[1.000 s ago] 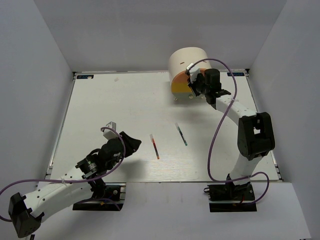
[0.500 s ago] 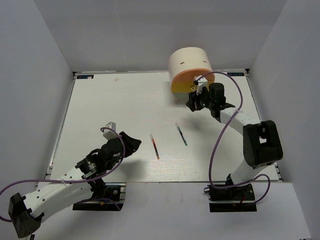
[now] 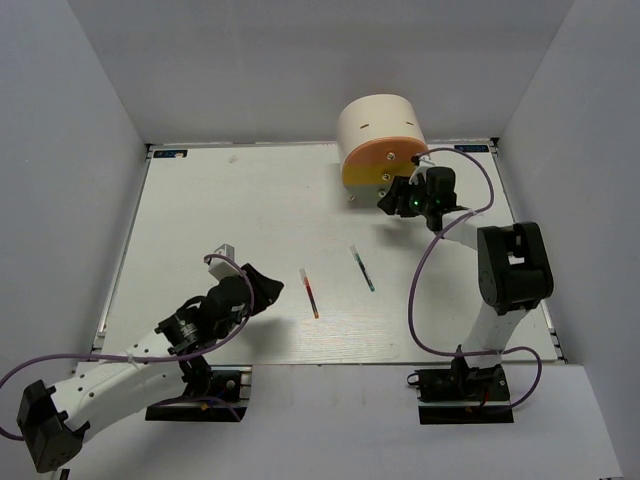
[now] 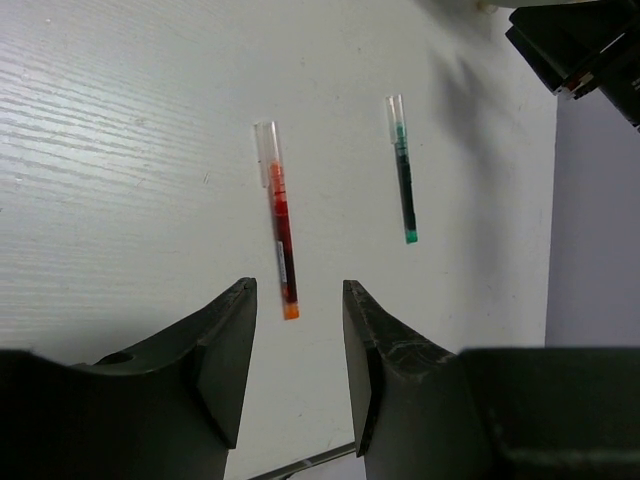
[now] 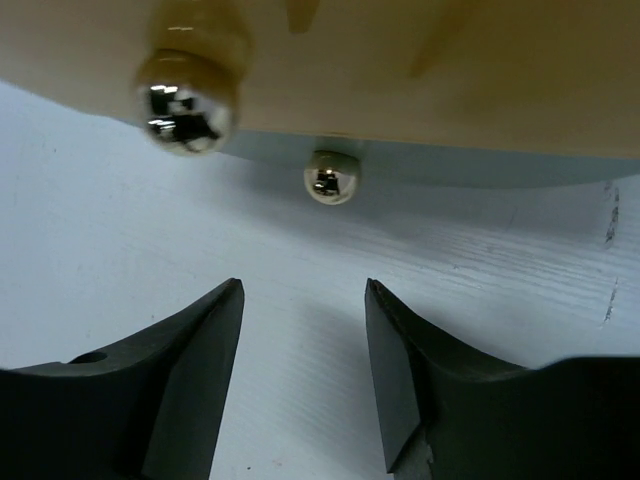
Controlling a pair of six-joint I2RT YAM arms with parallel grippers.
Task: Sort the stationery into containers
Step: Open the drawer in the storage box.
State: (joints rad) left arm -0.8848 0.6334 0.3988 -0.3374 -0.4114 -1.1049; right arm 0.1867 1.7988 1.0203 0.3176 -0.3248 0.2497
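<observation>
Nearest, the left gripper hangs low over the table, jaws moderately apart and empty, with the orange-tipped end of the red pen lying just between the fingertips. To lift it well, I would move forward along the barrel so the fingers straddle its middle rather than its end. Then drop until the pads nearly touch the table and close across the thin shaft, keeping the pen square to the jaws so it does not roll out. The green pen lies beside it, apart and roughly parallel, far enough away not to be disturbed.

Farther off, the right gripper sits low at the foot of the unit, open and holding nothing. The small knob of the lowest drawer is straight ahead of the gap, and a bigger knob is up to the left. It should advance level until the small knob is between the pads, pinch it, and pull straight back

A second ago the right gripper was higher, against the unit's right front. It has since dropped and backed off to the base. The left arm has barely crept forward, and neither pen has moved
</observation>
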